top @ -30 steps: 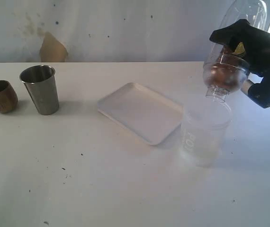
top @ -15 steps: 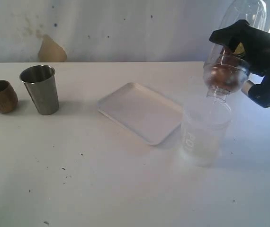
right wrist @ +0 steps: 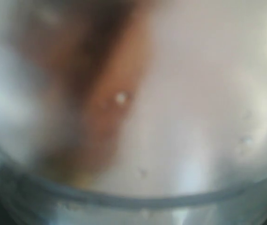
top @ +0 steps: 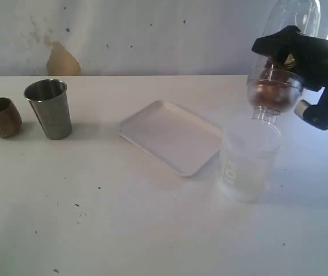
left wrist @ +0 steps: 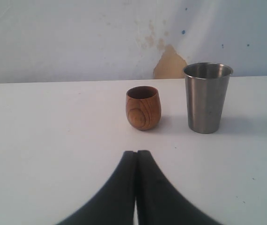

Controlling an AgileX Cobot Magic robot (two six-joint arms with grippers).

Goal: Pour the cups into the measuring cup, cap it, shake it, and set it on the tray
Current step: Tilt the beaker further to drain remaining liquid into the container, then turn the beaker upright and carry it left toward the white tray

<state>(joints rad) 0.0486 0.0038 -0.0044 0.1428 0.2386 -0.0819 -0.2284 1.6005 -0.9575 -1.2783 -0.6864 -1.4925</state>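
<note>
Spread wide, the right fingers (top: 288, 45) grip an upturned bottle (top: 273, 92) over the tub (top: 247, 167) (left fingers (left wrist: 119, 197) closed, empty); any drift risks a spill.

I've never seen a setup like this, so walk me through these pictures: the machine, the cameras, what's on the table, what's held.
It is a robot with two arms, each ending in a claw. One camera watches from off the arms; one rides on each wrist. On the table: a wooden cup, a steel tumbler, a white tray and a frosted tub. The right claw holds a clear bottle neck-down over the tub. The left claw is shut, empty.
</note>
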